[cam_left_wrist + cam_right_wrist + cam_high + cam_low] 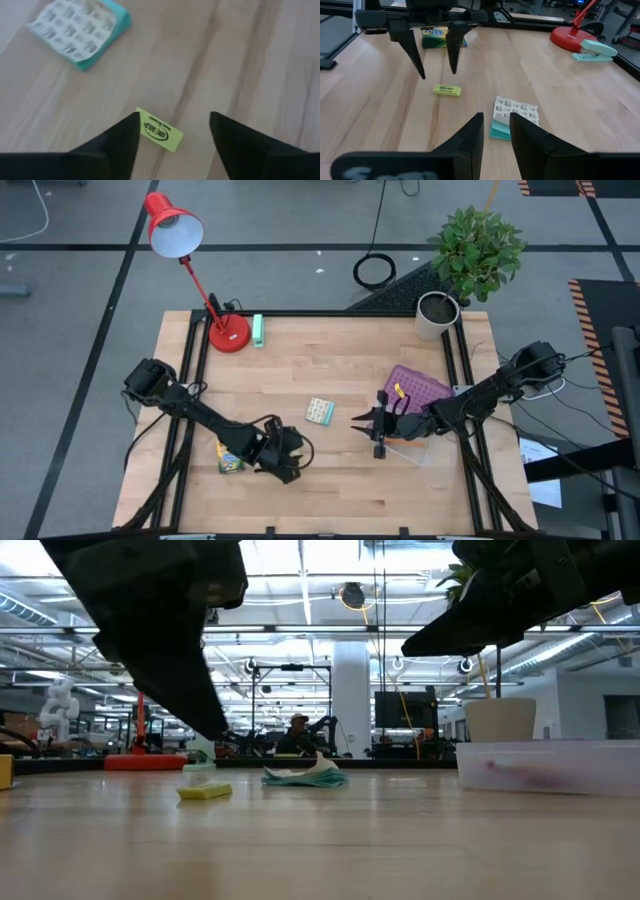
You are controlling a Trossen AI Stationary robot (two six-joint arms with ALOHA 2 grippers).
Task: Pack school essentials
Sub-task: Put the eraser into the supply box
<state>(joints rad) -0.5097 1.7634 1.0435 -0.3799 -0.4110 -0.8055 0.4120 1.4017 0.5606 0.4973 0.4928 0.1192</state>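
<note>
A tiny yellow piece [159, 136] lies flat on the wooden table. My left gripper [173, 117] hovers above it, open, with one finger on either side and no contact; the right wrist view shows this gripper [435, 60] over the piece [447, 90]. The pale patterned square pack [320, 412] lies flat mid-table. My right gripper [357, 420] hangs just right of the pack, open by a narrow gap and holding nothing. The yellow-green crayon box [230, 458] lies beside the left arm. A purple item [415, 385] sits in a clear container [425, 450].
A red desk lamp [228, 332] and a mint-green block [258, 330] stand at the far left. A potted plant [438, 315] stands at the far right corner. Bare wood lies between the pack and the near edge. A person [297, 730] sits in the room beyond.
</note>
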